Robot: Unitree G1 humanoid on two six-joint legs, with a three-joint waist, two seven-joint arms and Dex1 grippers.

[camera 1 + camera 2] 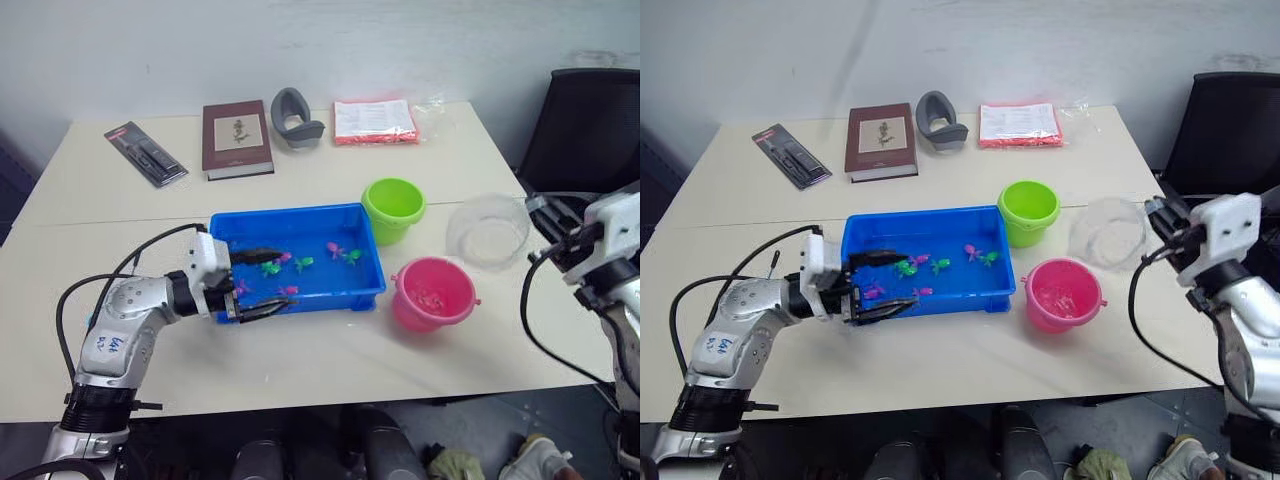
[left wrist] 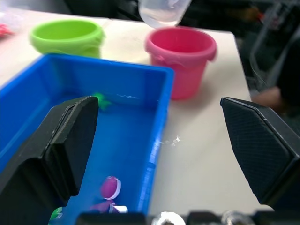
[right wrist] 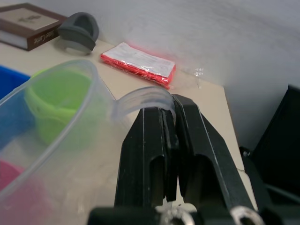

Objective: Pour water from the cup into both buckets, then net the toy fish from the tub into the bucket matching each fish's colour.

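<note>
Right gripper (image 3: 169,140) clamps cup (image 1: 487,230) handle; left gripper (image 1: 256,282) agape over tub (image 1: 355,295).

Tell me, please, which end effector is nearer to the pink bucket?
Right. The right end effector holds the cup just beyond the pink bucket; the left end effector sits at the tub's far end.

The tub (image 1: 350,214) is showing as glossy bright blue plastic, and the green bucket (image 1: 393,208) and pink bucket (image 1: 433,294) are looking like smooth moulded plastic with a slight sheen, while the cup (image 1: 488,231) is reading as thin clear plastic. The table (image 1: 330,350) is presenting a smooth, matt cream top, and the book (image 1: 236,138) is wearing a dull maroon cover. The right gripper (image 3: 169,117) fingers are appearing as matt black plastic, the left gripper (image 2: 159,140) pads as finely textured black.
</note>
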